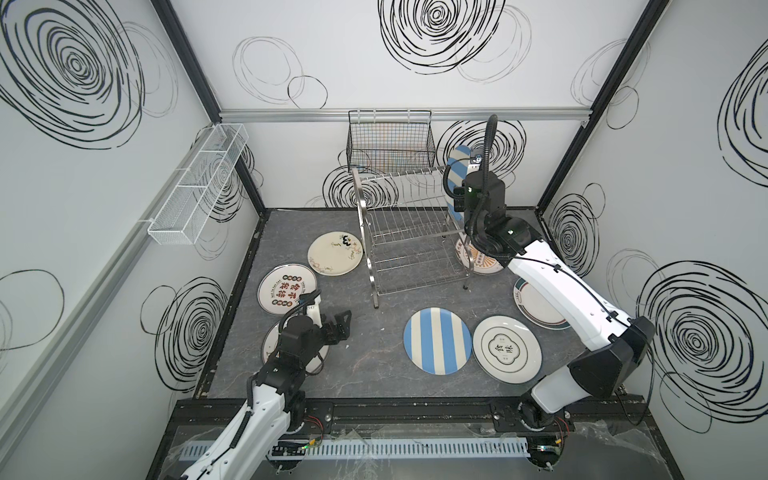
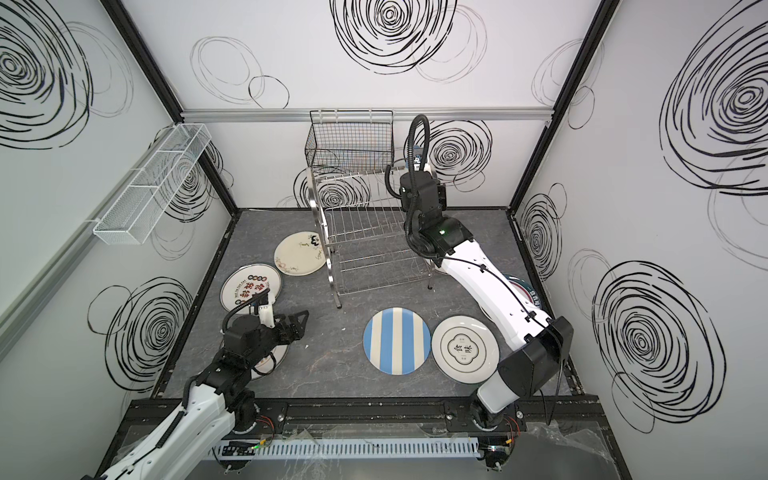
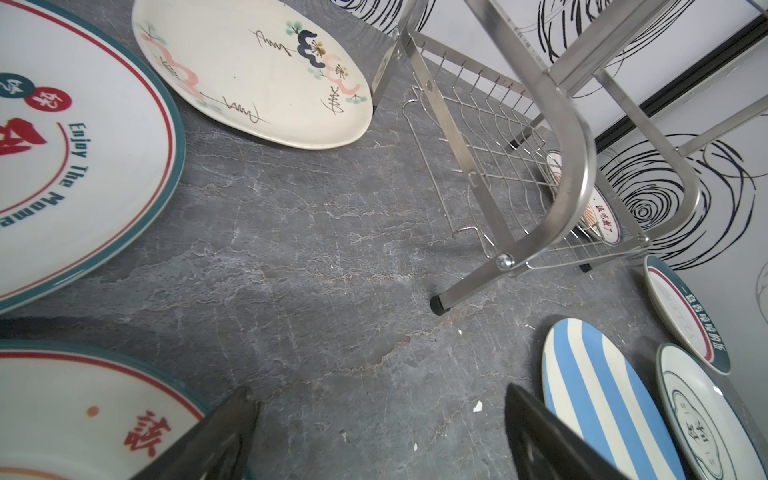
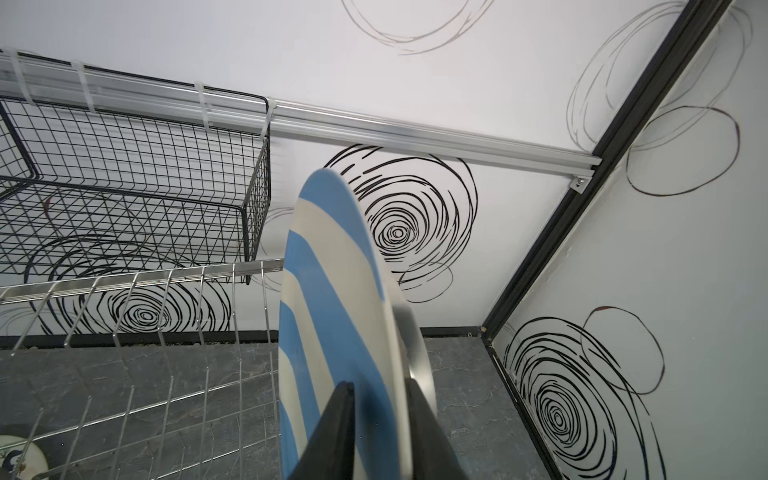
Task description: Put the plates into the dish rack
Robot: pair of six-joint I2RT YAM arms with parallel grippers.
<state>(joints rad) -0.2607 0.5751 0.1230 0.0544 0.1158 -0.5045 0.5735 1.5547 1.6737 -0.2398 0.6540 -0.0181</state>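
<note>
Left gripper [image 1: 343, 324] hangs low over the table [image 1: 365, 365], jaws spread wide, nothing between them. A white tray [image 1: 195, 183] hangs on the wall to its left. Under that arm lies a half-hidden plate [image 1: 269, 347]. Just behind it is a red-lettered plate [image 1: 286, 286], and further back a floral plate [image 1: 334, 253], its edge close to the left handle of the rack [image 1: 409, 226].

Ahead of the open jaws the grey surface is bare as far as the rack's front leg and the flat striped plate [image 1: 436, 340]. That plate nearly touches a character plate [image 1: 507, 349] on its right.

A black basket [image 1: 390, 141] hangs on the back wall just behind the rack's top tier. The slots across that tier stand open up to the right end, where the upright striped plate [image 4: 332, 291] stands on edge, just beside the right handle. The right gripper [image 4: 378, 386] straddles its near rim, one finger on each face. Whether they pinch it or sit loose I cannot tell.

The right arm crosses above a sunburst plate [image 1: 482, 268] and a green-rimmed plate [image 1: 540, 307]. The right wall [image 1: 623, 187] is well away from the rack's end, so sideways room there is open.
</note>
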